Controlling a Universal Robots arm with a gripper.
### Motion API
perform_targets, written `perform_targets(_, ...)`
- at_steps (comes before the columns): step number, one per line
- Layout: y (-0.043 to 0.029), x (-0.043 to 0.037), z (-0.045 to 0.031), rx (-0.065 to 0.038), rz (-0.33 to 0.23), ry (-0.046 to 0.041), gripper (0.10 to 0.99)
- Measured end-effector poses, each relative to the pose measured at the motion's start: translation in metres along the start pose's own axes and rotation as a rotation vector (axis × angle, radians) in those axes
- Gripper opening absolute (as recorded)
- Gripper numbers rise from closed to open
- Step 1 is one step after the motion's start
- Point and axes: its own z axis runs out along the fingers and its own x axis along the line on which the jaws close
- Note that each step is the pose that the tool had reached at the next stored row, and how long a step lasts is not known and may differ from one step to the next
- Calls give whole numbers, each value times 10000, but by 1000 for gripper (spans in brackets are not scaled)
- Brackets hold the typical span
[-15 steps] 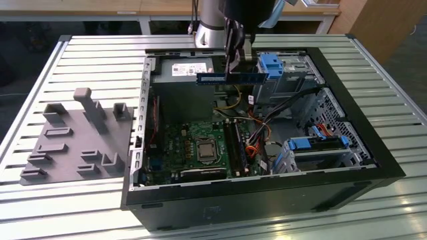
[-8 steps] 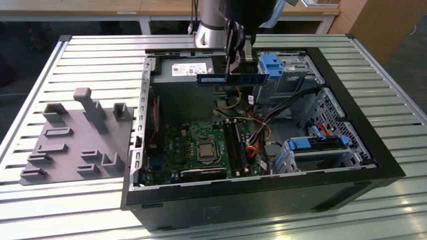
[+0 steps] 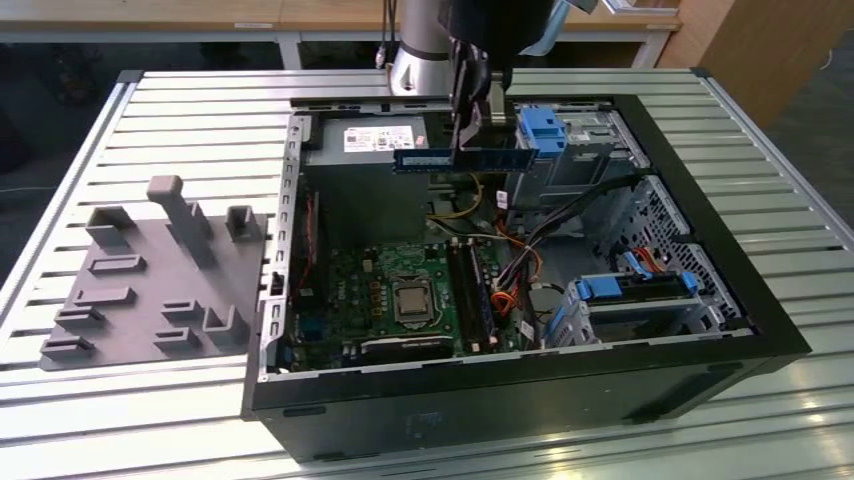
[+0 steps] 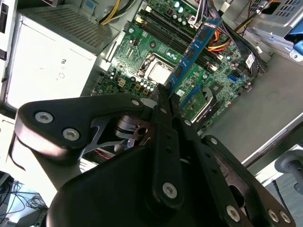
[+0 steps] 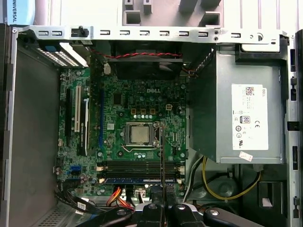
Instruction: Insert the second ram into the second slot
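Note:
My gripper (image 3: 470, 148) is shut on the second ram (image 3: 465, 158), a thin dark blue stick with a small white label. I hold it level above the open computer case, over the area between the power supply and the drive bays. In the second wrist view the ram (image 4: 196, 47) sticks out past my gripper (image 4: 166, 92) above the green motherboard (image 4: 142, 52). Edge-on in the first wrist view, the ram (image 5: 162, 156) lies crosswise over the dark memory slots (image 5: 142, 168). A blue stick (image 5: 137, 180) sits in the slot nearest my gripper (image 5: 162, 208).
The black case wall (image 3: 534, 395) rings the motherboard (image 3: 387, 300). A grey power supply (image 3: 380, 140) stands at the back. Blue drive-bay tabs (image 3: 541, 125) and bundled cables (image 3: 514, 270) crowd the exterior view's right. A grey fixture plate (image 3: 147, 290) lies on the exterior view's left.

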Motion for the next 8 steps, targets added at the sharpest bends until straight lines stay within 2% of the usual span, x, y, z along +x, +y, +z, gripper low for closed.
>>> perform_targets(8, 1, 61, -1, 1, 2, 0, 137)
